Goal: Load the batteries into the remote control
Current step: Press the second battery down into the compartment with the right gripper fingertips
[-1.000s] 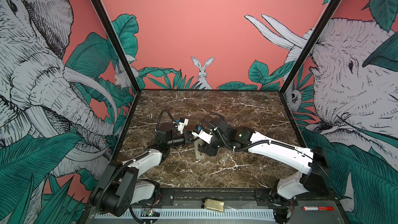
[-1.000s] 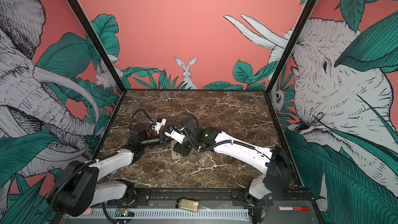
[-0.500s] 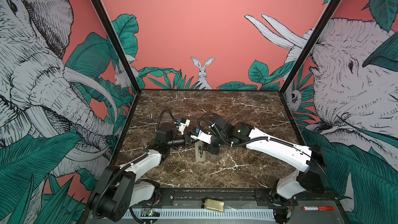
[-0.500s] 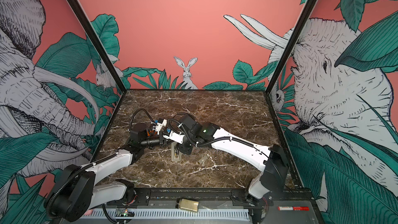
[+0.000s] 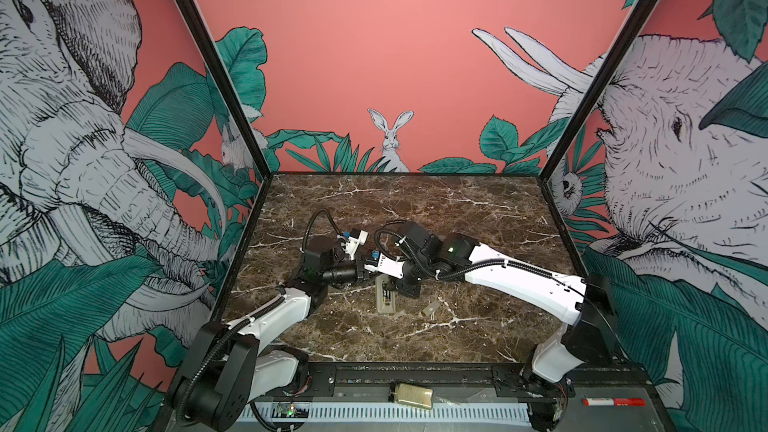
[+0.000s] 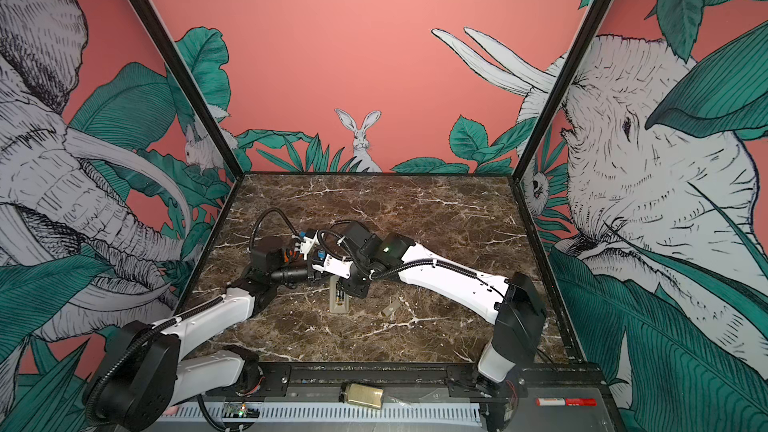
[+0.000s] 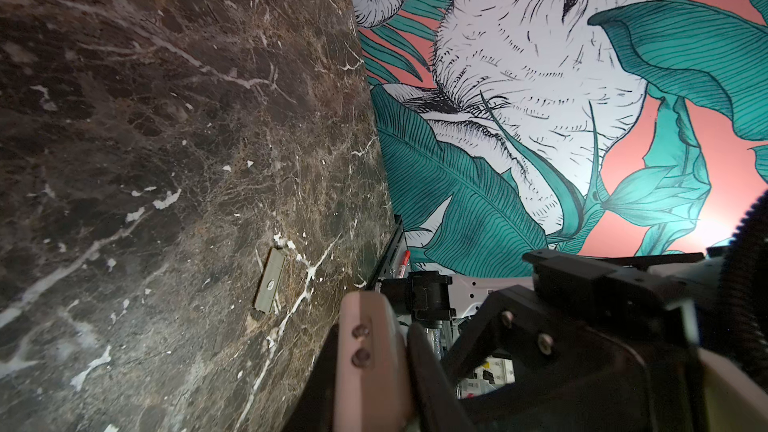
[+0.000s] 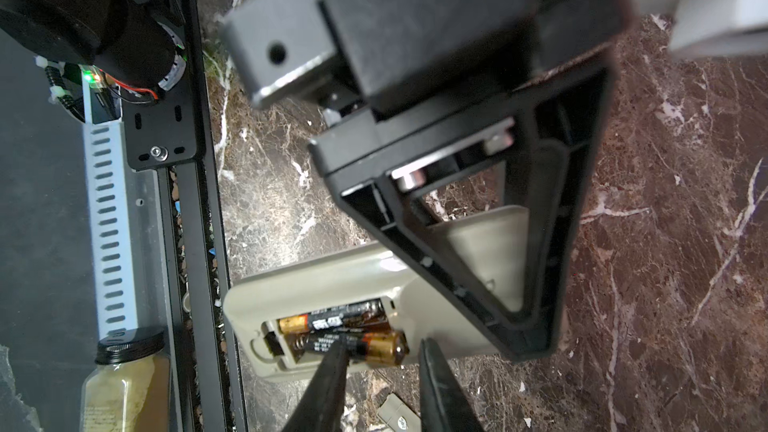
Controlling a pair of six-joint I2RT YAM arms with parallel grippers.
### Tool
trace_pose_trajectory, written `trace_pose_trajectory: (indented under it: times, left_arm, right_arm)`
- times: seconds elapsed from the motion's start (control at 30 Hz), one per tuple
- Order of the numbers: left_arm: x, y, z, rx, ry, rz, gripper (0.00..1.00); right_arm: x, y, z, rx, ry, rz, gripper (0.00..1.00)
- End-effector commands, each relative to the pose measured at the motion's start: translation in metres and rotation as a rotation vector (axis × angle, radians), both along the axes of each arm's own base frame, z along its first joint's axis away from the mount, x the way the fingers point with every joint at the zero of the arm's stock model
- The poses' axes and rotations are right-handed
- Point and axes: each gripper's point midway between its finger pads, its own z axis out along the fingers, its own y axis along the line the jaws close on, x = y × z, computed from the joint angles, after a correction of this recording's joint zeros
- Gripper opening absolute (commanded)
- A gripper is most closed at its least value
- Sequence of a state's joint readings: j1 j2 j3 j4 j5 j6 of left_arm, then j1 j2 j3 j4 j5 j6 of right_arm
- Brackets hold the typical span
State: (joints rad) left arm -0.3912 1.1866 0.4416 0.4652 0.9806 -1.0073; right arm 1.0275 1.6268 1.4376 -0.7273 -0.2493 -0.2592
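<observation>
My right jaws stand partly open over the remote control, which lies back-up on the surface. The batteries sit in its recess, one's brassy end between the fingertips. A loose cover lies just beside them. I see my left jaws closed, near the remote's far end.

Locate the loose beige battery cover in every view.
Both top views: battery cover lies right of the remote control, apart from it.
Left wrist: picture's lower middle, alone.
Right wrist: picture's bottom edge, cut off, near the remote control.
Shared landmark: the remote control, missing only from the left wrist view.
</observation>
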Motion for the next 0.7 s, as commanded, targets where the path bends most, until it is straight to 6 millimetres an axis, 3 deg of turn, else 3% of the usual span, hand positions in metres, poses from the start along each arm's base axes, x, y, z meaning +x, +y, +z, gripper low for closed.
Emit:
trace_pose_trajectory:
  times: [0.0,0.67]
  left_arm:
    - [-0.001,-0.003,0.018,-0.027,-0.056,-0.025,0.0]
    - [-0.001,-0.003,0.02,-0.026,-0.058,-0.028,0.0]
  right_arm:
    - [-0.001,0.003,0.001,-0.003,0.01,0.022,0.28]
    - [-0.012,0.0,-0.021,-0.129,-0.007,0.114,0.21]
